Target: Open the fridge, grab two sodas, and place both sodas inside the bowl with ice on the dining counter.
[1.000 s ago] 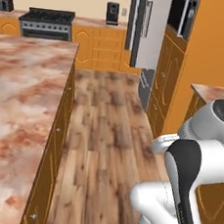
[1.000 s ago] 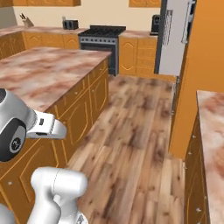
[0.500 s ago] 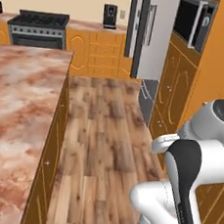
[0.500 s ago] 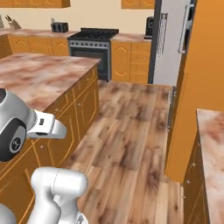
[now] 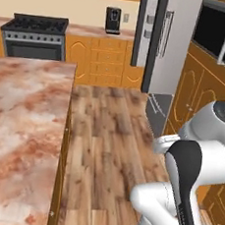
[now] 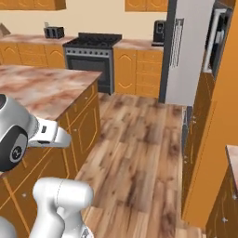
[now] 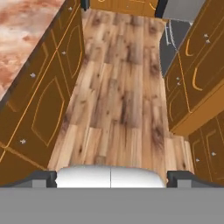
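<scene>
Grey fridge [image 5: 164, 46] open beyond bare wood floor [image 6: 139, 148], dining counter [image 5: 19, 123] alongside, stove [image 6: 90, 53] behind, jaws wide, empty.

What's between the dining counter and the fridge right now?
Bare wood floor runs between the dining counter on the left and the fridge ahead on the right. The left base view shows it.

— Where's the fridge [image 5: 164, 46]?
— Right of the stove [image 5: 35, 37], grey, door open, upright.
— And the dining counter [image 5: 17, 138]?
— This side of the stove — pinkish marbled top, orange base.
</scene>
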Controlling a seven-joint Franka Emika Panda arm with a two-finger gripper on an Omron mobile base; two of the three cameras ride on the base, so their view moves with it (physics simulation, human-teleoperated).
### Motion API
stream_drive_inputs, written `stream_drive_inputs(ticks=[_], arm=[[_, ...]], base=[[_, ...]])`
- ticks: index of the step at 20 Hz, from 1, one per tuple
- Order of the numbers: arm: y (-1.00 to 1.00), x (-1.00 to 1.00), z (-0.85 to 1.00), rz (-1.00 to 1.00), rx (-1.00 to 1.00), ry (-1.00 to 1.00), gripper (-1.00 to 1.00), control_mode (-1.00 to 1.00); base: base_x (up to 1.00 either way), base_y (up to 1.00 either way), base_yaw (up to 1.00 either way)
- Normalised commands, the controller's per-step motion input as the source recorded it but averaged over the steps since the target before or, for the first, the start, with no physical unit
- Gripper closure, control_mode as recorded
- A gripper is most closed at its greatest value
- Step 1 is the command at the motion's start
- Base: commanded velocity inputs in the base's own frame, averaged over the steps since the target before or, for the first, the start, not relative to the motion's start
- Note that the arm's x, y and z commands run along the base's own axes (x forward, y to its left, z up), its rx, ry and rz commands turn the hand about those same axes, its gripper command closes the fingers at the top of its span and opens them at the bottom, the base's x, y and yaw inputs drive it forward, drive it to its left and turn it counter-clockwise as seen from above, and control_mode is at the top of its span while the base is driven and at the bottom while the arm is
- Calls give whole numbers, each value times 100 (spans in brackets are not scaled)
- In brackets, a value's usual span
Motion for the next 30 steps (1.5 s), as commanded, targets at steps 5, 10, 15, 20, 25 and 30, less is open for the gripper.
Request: stream_drive_inputs(ticks=[5, 10, 15, 20, 25, 30], arm=[[0, 0, 0, 0, 0, 0, -100, 100], [0, 0, 0, 0, 0, 0, -100, 100], [0, 0, 0, 0, 0, 0, -100, 100], [0, 0, 0, 0, 0, 0, -100, 100], [0, 0, 0, 0, 0, 0, -100, 100], [0, 0, 0, 0, 0, 0, -100, 100]], base=[[100, 25, -4], [100, 25, -2], [100, 24, -1], [100, 22, -1], [100, 22, -2], [100, 25, -4]])
